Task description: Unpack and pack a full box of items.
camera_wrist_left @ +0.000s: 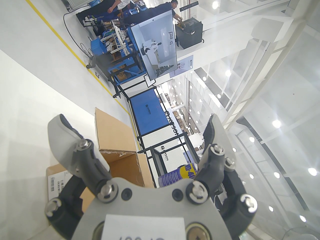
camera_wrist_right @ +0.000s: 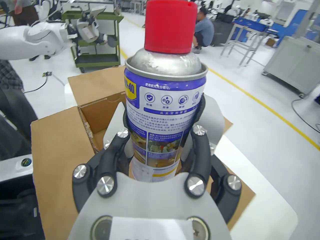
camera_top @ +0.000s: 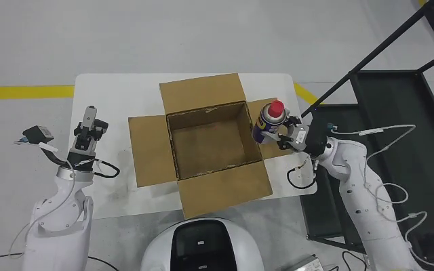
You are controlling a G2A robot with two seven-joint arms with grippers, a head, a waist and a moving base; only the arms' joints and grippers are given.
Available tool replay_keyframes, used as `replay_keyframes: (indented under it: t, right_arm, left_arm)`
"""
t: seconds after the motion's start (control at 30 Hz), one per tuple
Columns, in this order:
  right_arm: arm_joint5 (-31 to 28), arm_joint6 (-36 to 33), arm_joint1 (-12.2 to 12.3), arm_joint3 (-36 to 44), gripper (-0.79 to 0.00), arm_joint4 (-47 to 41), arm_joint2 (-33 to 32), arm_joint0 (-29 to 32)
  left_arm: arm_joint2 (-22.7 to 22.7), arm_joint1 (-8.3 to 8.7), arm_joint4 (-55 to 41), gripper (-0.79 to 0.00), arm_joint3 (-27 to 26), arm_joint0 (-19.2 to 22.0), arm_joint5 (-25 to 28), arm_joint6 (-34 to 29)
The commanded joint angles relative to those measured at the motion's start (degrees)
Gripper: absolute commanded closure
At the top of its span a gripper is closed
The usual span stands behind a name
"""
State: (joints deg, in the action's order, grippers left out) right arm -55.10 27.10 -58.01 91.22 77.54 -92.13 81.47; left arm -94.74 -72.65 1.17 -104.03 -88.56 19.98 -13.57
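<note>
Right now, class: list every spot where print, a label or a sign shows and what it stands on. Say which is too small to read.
Spray can: logo lettering on the blue band, four round icons, small print too fine to read.
Box: white barcode label on its cardboard, too small to read.
Blue panel: small pale logo, blurred.
No brand names quoted here.

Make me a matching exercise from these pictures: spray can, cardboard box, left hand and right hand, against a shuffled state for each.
Things:
1. spray can
2. cardboard box
3. left hand
4. right hand

States:
A. open, holding nothing
B. flaps folded outward
C. shut around a can
D. topped with a red cap

Pairs: 1-D, 2-B, 3-A, 4-C
</note>
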Motion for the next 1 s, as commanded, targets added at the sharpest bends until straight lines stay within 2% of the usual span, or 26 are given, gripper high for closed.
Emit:
replay_keyframes:
  t: [0.0,0.2,0.47,0.97]
  right_arm:
    - [1.9,4.5,0.2,-1.0,0.000,2.3,-2.8,2.3]
    - [6.4,14.3,0.8,-6.1,0.000,9.6,-6.0,8.1]
    - [7.6,24.3,0.9,-11.1,0.000,9.5,-5.8,9.9]
    - [6.4,25.1,0.9,-11.0,0.000,9.6,-5.4,9.2]
  left_arm:
    - [0.0,0.00,0.0,-0.785,0.0,0.0,0.0,0.0]
    - [0.0,0.00,0.0,-0.785,0.0,0.0,0.0,0.0]
    - [0.0,0.00,0.0,-0.785,0.0,0.0,0.0,0.0]
    - [0.0,0.00,0.0,-0.785,0.0,0.0,0.0,0.0]
